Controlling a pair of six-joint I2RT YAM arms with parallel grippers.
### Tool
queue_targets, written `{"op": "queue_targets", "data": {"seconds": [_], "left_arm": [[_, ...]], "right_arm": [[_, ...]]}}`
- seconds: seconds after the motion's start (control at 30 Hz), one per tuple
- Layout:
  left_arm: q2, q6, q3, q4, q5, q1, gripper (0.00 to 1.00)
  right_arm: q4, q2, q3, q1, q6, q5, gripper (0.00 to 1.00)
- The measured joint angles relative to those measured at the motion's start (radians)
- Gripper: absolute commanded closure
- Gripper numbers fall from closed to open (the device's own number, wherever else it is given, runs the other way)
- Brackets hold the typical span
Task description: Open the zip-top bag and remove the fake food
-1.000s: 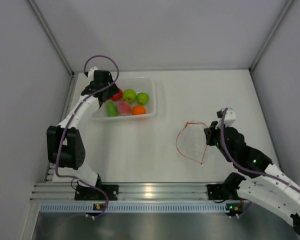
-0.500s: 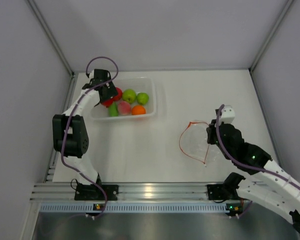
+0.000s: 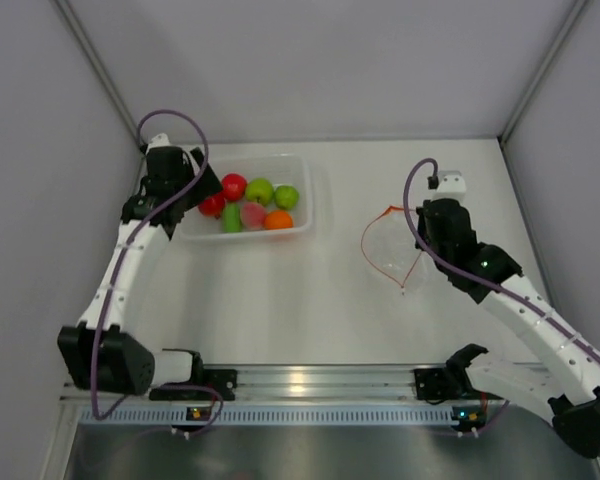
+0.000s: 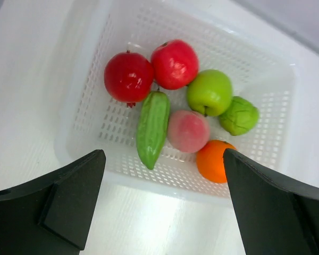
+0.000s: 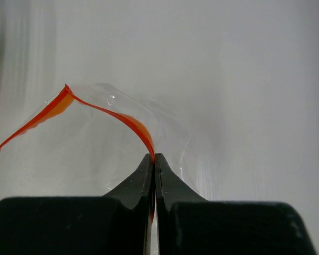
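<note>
The zip-top bag [image 3: 388, 252] is clear with an orange-red zipper strip, its mouth gaping in a loop, and looks empty. My right gripper [image 3: 417, 250] is shut on the strip at the bag's right side; the right wrist view shows the jaws [image 5: 154, 157] pinching the strip [image 5: 128, 121]. The fake food lies in a white perforated tub [image 3: 302, 225]: two red fruits [image 4: 128, 76], a green apple [image 4: 209, 92], a lime fruit [image 4: 239, 115], a pink peach [image 4: 187, 130], an orange [image 4: 215, 161] and a green cucumber [image 4: 152, 127]. My left gripper [image 3: 202, 185] is open and empty above the tub's left edge [image 4: 162, 159].
The tub sits at the back left of the white table [image 3: 280, 300], near the left wall. Grey walls close in the left, back and right sides. A metal rail [image 3: 300, 382] runs along the near edge by the arm bases.
My left arm has swung out to the left and pulled its gripper back from over the fruit. My right gripper has carried the bag a little toward the back, still pinching the strip.
</note>
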Motion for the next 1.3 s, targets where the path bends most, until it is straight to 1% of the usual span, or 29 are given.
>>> {"op": "queue_targets", "data": {"seconds": [0.17,0.27,0.4,0.47,0.57,0.67,0.77,0.8,0.83,0.87,0.9,0.97,1.07,1.1,1.13,1.17,1.3], "left_arm": [[-0.318,0.016,-0.133,-0.027,0.042,0.0,0.02],[-0.434,0.031,-0.216,-0.061,0.063,0.0,0.02],[-0.524,0.04,-0.316,-0.116,0.119,0.0,0.02],[-0.559,0.045,-0.349,-0.126,0.125,0.0,0.02],[-0.604,0.06,-0.385,-0.132,0.092,0.0,0.02],[-0.637,0.076,-0.407,-0.133,0.032,0.0,0.02],[-0.669,0.08,-0.42,-0.131,0.032,0.0,0.02],[-0.679,0.082,-0.423,-0.131,0.032,0.0,0.02],[-0.684,0.084,-0.423,-0.131,0.031,0.0,0.02],[-0.688,0.086,-0.424,-0.131,0.032,0.0,0.02],[-0.689,0.089,-0.424,-0.131,0.037,0.0,0.02],[-0.688,0.096,-0.424,-0.13,0.04,0.0,0.02],[-0.681,0.103,-0.424,-0.131,0.039,0.0,0.02],[-0.677,0.105,-0.424,-0.131,0.037,0.0,0.02],[-0.673,0.106,-0.424,-0.13,0.034,0.0,0.02],[-0.671,0.107,-0.424,-0.131,0.029,0.001,0.02],[-0.667,0.111,-0.424,-0.13,0.005,0.006,0.02]], "right_arm": [[0.079,0.086,0.051,-0.099,-0.112,0.095,1.0],[0.133,0.171,0.104,-0.151,-0.176,0.144,1.0],[0.241,0.319,0.168,-0.209,-0.296,0.23,1.0],[0.31,0.406,0.192,-0.223,-0.365,0.269,1.0],[0.404,0.56,0.23,-0.24,-0.482,0.305,1.0],[0.442,0.719,0.292,-0.247,-0.586,0.333,0.99],[0.447,0.814,0.333,-0.246,-0.628,0.343,0.79],[0.437,0.828,0.343,-0.243,-0.628,0.343,0.67],[0.427,0.837,0.354,-0.238,-0.62,0.341,0.63],[0.415,0.839,0.361,-0.235,-0.614,0.334,0.52],[0.407,0.836,0.367,-0.232,-0.601,0.325,0.3],[0.387,0.821,0.38,-0.225,-0.565,0.288,0.27],[0.346,0.752,0.379,-0.217,-0.504,0.216,0.2],[0.335,0.722,0.379,-0.216,-0.485,0.197,0.1],[0.32,0.684,0.379,-0.214,-0.46,0.176,0.02],[0.307,0.645,0.379,-0.213,-0.442,0.158,0.01],[0.255,0.439,0.364,-0.212,-0.34,0.067,0.0]]}}
